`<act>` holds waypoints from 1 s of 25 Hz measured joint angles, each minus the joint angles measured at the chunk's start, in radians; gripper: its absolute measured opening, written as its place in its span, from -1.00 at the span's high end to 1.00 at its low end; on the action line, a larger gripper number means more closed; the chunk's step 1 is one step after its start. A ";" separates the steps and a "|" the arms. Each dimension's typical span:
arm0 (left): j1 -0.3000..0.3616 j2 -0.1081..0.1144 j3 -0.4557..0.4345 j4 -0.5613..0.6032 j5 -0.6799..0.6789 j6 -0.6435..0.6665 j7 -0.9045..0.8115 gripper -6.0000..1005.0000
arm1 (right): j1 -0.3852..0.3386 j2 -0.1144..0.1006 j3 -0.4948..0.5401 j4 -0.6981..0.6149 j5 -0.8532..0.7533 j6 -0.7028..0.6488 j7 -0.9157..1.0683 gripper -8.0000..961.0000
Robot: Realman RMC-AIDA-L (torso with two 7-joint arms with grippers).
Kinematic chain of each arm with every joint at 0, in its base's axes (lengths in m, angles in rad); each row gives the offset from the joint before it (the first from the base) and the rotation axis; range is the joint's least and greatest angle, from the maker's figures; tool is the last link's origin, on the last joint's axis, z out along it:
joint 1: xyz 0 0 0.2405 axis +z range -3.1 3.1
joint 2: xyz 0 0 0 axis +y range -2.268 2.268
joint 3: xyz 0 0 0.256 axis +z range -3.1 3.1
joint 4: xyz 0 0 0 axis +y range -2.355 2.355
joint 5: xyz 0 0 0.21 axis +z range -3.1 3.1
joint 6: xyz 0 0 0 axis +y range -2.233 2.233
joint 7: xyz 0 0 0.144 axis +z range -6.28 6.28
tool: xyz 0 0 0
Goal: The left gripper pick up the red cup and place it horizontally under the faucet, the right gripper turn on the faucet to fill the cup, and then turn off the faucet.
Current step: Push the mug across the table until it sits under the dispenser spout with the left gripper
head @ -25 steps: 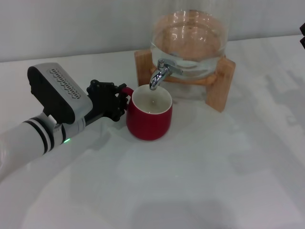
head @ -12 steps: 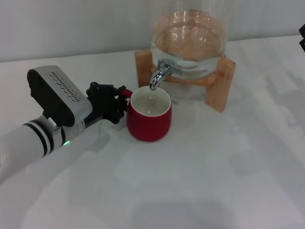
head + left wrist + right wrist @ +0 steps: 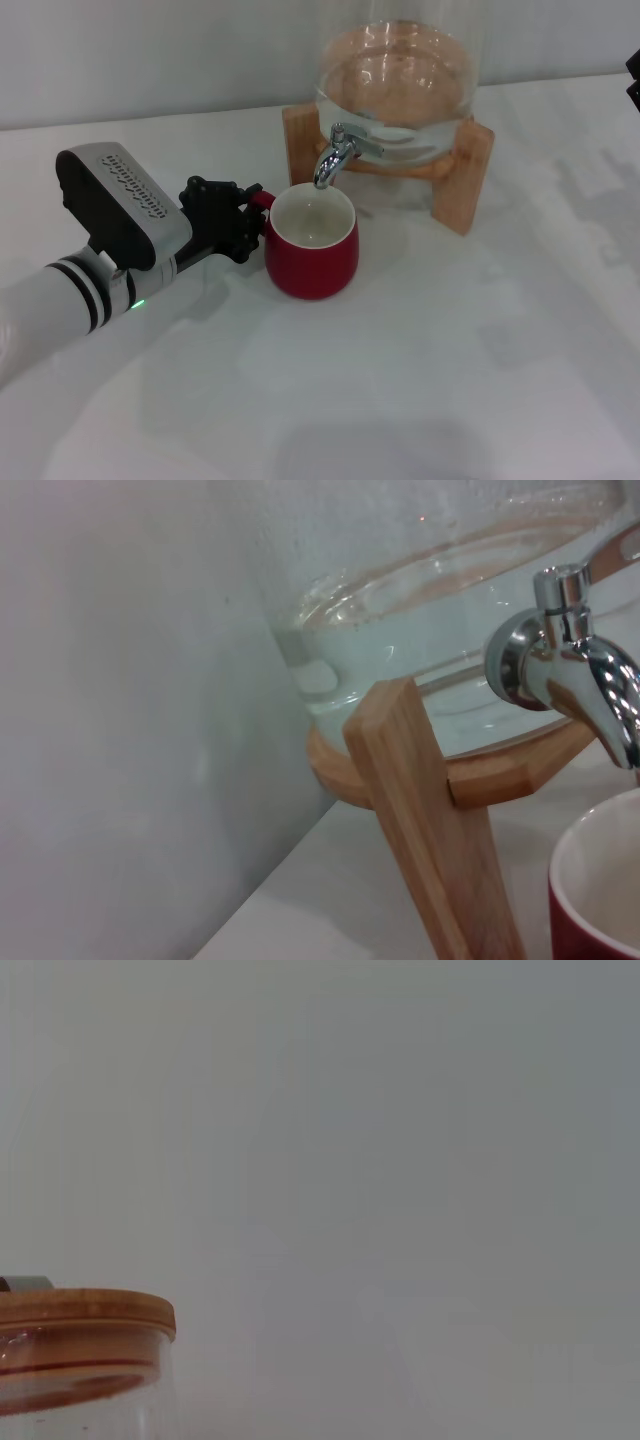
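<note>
We see the left gripper (image 3: 243,215) low on the table (image 3: 450,350), black fingers closed on the handle of the red cup (image 3: 312,245), cup upright just ahead of it, rim right under the faucet (image 3: 333,158), glass jar (image 3: 400,85) on its wooden stand (image 3: 460,170) beyond, right gripper out of sight.

No readable text, label, brand, number or sign on anything in view
</note>
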 joint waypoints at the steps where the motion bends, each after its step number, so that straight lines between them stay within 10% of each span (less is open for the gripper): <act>1: 0.000 0.000 0.000 0.000 0.000 0.000 0.000 0.77 | 0.000 0.000 0.000 0.000 0.000 0.000 0.000 -0.51; 25: -0.009 0.000 0.001 0.005 0.000 -0.039 0.002 0.77 | 0.008 0.000 0.001 0.000 0.000 -0.005 0.000 -0.51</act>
